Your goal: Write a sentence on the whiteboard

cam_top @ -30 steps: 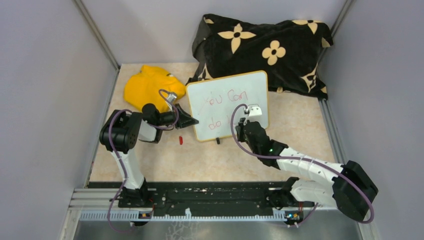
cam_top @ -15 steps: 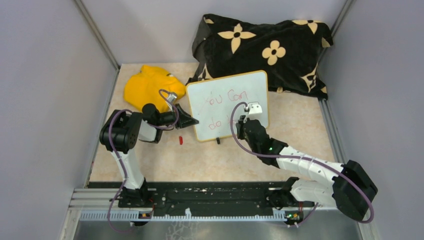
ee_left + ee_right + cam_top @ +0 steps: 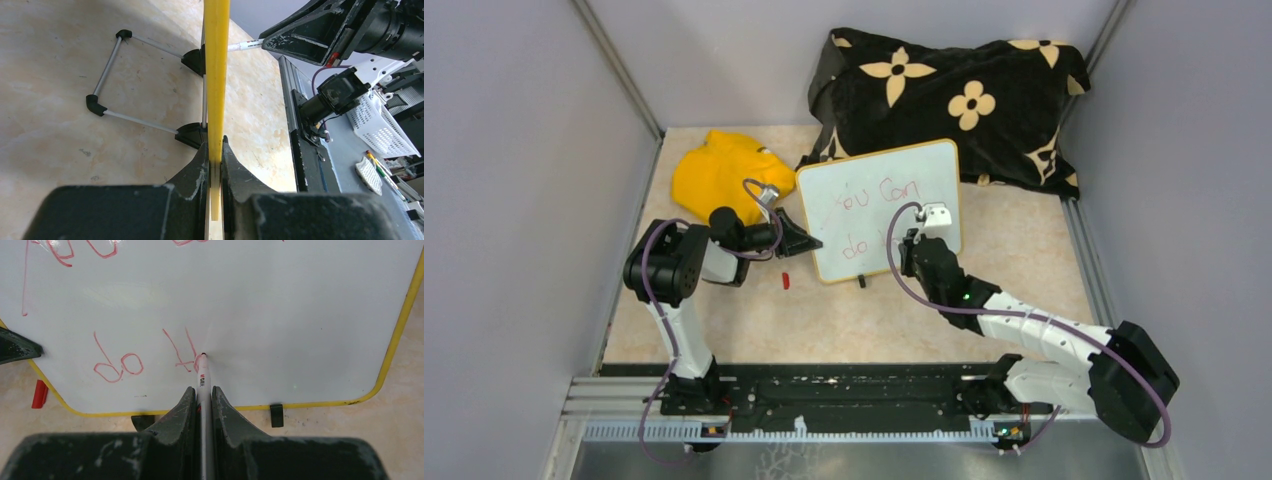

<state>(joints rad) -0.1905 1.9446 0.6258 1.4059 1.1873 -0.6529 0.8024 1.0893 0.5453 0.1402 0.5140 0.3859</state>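
Whiteboard (image 3: 924, 170) propped upright mid-bench (image 3: 844, 320). The left hand (image 3: 215, 155) pinches its yellow side rim, apparently to steady it against writing pressure. The right hand (image 3: 202, 392) is clamped on a marker (image 3: 202, 377), tip touching the red sentence's (image 3: 176, 352) unfinished second line.

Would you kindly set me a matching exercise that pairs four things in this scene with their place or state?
Things:
1. left gripper
2. right gripper
3. red cap
4. yellow cloth

Places or states:
A. crumpled at the far left of the table
B. shut on the marker
C. shut on the rim of the whiteboard
D. lying on the table by the whiteboard's near left corner

Pairs: 1-C, 2-B, 3-D, 4-A
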